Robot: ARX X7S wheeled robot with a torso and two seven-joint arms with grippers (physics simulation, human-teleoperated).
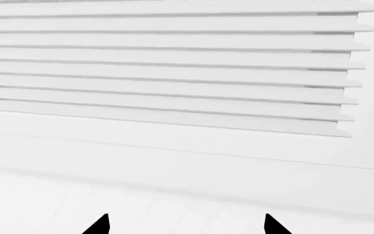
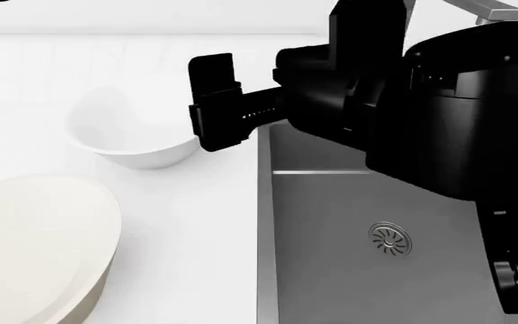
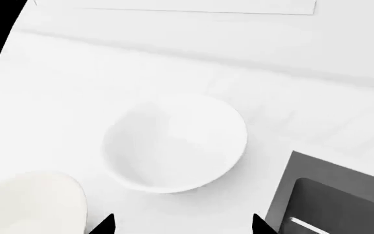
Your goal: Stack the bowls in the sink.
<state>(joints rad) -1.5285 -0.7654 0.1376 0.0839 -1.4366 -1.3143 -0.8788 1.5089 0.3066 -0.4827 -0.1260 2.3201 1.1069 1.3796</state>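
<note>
**A:** What is your left wrist view showing?

**B:** Only a white slatted blind [image 1: 174, 68] and pale wall. Your left end effector [image 1: 185, 225] is showing two dark tips spread apart, gripping nothing. No bowl is appearing here.

**A:** And the head view?

**B:** The white bowl [image 2: 133, 135] is sitting on the bench [image 2: 196, 223], left of the sink [image 2: 349, 256], which is holding nothing. The cream bowl [image 2: 34, 250] is lying nearer you, also on the bench. Your right end effector [image 2: 216, 101] is reaching across, hanging just beside the white bowl's right rim.

**A:** The right wrist view?

**B:** The white bowl [image 3: 174, 144] is lying straight ahead, centred between spread, unloaded tips [image 3: 181, 225]. Being round, it is offering no long axis. Your right arm is looking nearer.
</note>
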